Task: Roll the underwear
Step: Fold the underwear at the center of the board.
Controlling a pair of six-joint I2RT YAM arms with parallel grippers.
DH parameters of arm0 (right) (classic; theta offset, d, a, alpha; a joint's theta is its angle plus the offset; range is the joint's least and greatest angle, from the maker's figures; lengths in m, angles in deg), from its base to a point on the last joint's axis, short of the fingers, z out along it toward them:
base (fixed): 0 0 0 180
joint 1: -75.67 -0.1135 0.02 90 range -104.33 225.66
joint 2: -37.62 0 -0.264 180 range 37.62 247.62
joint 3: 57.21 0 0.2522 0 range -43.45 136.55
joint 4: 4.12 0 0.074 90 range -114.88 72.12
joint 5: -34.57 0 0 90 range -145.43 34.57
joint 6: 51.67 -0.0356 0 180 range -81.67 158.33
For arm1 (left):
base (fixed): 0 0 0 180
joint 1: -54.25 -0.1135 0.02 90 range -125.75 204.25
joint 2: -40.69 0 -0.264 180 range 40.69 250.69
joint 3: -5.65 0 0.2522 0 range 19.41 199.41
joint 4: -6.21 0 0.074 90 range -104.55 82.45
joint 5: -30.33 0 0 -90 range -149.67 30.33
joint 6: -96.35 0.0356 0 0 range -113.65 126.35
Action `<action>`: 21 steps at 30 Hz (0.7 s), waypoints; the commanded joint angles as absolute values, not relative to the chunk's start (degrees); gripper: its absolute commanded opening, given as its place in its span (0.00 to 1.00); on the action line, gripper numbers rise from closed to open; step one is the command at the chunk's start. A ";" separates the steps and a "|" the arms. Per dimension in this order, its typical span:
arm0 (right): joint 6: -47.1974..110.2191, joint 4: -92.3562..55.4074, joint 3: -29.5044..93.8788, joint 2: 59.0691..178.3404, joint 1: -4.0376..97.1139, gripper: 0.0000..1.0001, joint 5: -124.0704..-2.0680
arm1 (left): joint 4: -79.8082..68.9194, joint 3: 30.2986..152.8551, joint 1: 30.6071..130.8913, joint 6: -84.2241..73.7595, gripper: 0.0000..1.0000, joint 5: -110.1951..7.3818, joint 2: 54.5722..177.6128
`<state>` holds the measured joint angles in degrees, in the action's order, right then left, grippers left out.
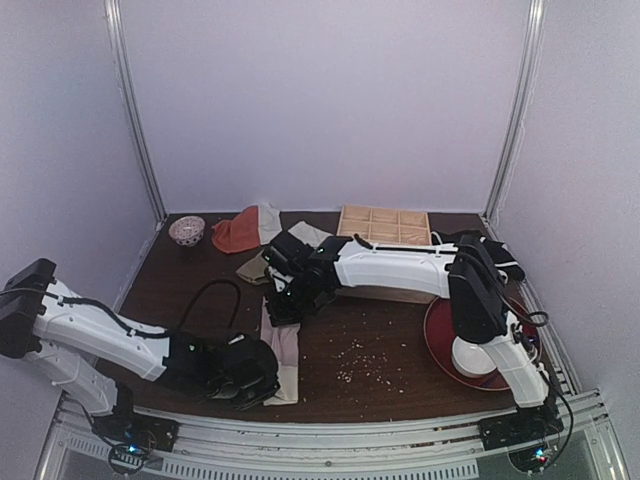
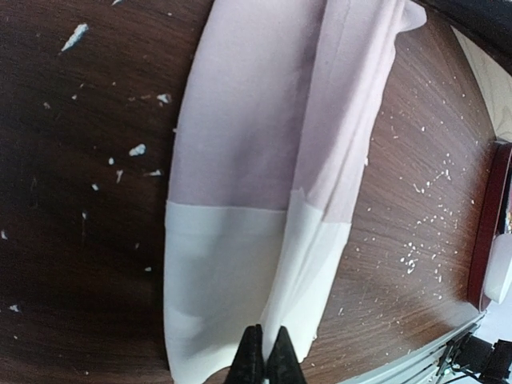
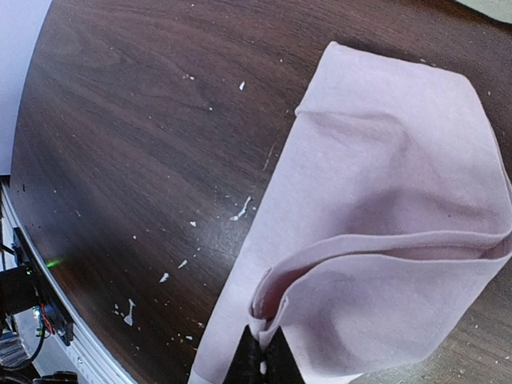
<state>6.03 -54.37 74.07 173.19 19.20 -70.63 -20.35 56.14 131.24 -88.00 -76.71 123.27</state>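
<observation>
Left gripper (image 2: 265, 357) closed, low; right gripper (image 3: 262, 353) closed, arm reaching left.

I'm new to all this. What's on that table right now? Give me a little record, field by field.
Garment: underwear, pink with white waistband, folded into a long strip on the table
Left gripper: shut, seemingly pinching the waistband end
Right gripper: shut on a pink fold at the far end
Rolling: not yet begun
Nearby: wooden tray, red plate, scattered crumbs
</observation>
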 commanded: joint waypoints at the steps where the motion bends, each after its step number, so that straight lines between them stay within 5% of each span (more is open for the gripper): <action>1: 7.01 -56.27 76.74 174.94 19.24 0.00 -69.78 | -18.17 54.94 131.93 -89.24 0.00 -76.98 122.60; 21: 6.78 -53.23 79.55 177.53 18.59 0.00 -73.47 | -28.03 57.59 133.65 -93.11 0.00 -79.18 121.66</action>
